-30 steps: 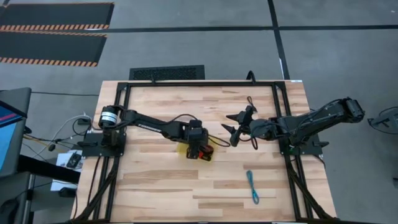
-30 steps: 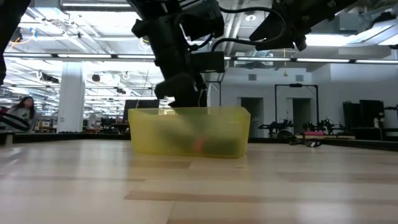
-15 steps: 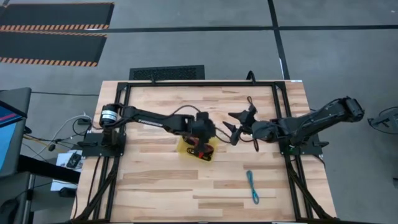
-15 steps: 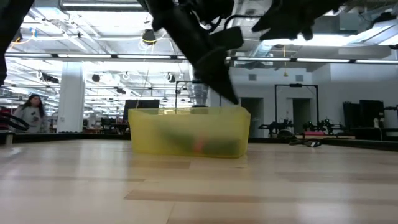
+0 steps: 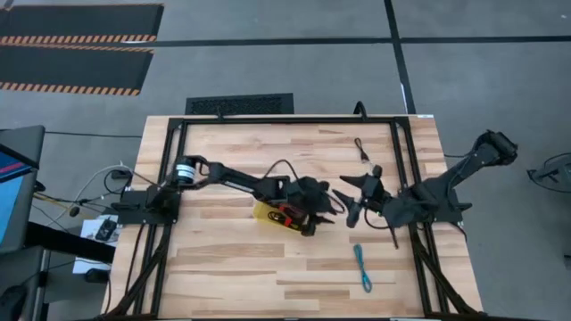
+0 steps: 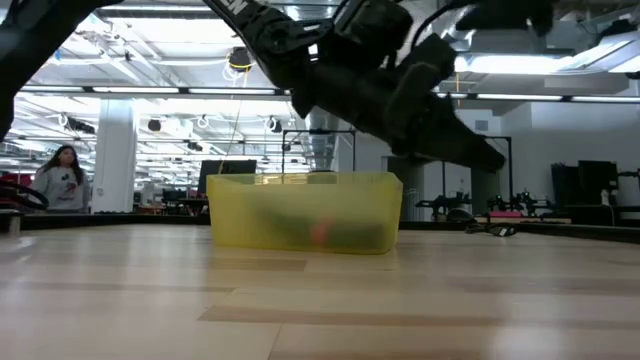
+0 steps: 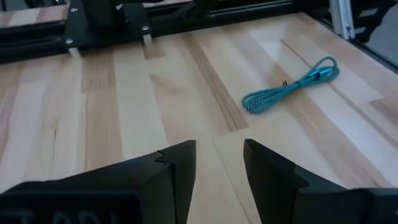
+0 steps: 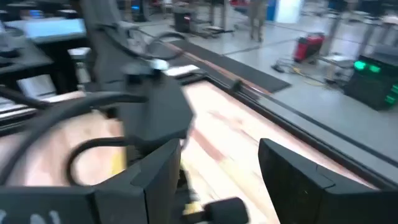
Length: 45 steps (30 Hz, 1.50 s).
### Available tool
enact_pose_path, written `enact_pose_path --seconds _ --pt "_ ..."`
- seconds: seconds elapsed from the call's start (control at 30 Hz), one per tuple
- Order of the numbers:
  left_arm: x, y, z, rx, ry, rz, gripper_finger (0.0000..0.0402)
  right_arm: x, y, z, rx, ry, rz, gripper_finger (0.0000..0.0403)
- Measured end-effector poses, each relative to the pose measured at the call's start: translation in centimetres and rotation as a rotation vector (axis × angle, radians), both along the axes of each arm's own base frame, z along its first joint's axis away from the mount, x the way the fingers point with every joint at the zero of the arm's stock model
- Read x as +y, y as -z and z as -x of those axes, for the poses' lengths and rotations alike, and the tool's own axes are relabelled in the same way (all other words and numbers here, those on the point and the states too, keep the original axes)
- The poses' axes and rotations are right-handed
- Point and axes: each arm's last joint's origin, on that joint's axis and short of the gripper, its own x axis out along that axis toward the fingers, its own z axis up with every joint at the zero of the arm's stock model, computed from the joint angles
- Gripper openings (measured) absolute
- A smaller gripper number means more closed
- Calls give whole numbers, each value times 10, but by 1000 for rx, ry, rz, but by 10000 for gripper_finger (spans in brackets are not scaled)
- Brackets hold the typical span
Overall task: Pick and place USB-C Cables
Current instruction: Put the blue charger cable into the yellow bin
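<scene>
1. Two dark arms meet near the middle of a wooden table (image 5: 223,259), seen from overhead.
2. Left gripper (image 5: 334,208) reaches just past the yellow tray (image 5: 264,212), its fingers (image 7: 177,165) spread apart and holding nothing.
3. Right gripper (image 5: 350,198) faces the left one at close range, its fingers (image 8: 292,180) likewise parted and empty.
4. Inside the tray, a black-and-red cable bundle (image 5: 287,217) shows at the rim; the low view gives only a reddish blur through the tray wall, so other contents cannot be made out.
5. One teal USB-C cable (image 5: 361,267) lies on the bare wood, well apart from the tray and nearer the table's front edge.
6. At far left of the low view, a person (image 6: 62,182) stands in the room behind.
</scene>
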Motion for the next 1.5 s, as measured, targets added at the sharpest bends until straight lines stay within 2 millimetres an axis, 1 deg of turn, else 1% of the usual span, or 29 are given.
enact_pose_path --seconds 0.13,0.27,0.5,0.57,0.67,0.77,0.9,1.0,1.13,1.27,1.37,1.5 --pt "-9 -1 -8 5 26 -49 126 3 12 10 16 66 -56 244" --pt "-8 -1 -9 19 11 -93 126 5 22 21 23 105 -99 244" --pt "19 -20 -9 -30 -91 -103 126 1 31 29 5 178 -161 244" --pt "26 -22 -9 -34 -117 -104 126 1 34 29 7 186 -175 244" --pt "30 -22 -8 -33 -121 -99 126 1 35 30 10 181 -221 244" --pt "29 -19 -7 -3 -115 -97 126 0 36 31 23 186 -240 244" --pt "20 -19 -5 32 -123 -83 125 -7 41 38 72 227 -217 244" --pt "9 -27 4 20 -136 -113 125 -16 45 43 76 308 -254 244" --pt "2 -37 26 -19 -185 -202 125 -23 59 47 74 375 -325 244" --pt "7 -47 49 -119 -218 -213 125 -26 74 51 68 409 -370 244" --pt "13 -46 64 -147 -229 -183 125 -28 83 54 68 428 -403 244" --pt "16 -43 79 -150 -246 -163 125 -30 93 57 116 461 -497 244"
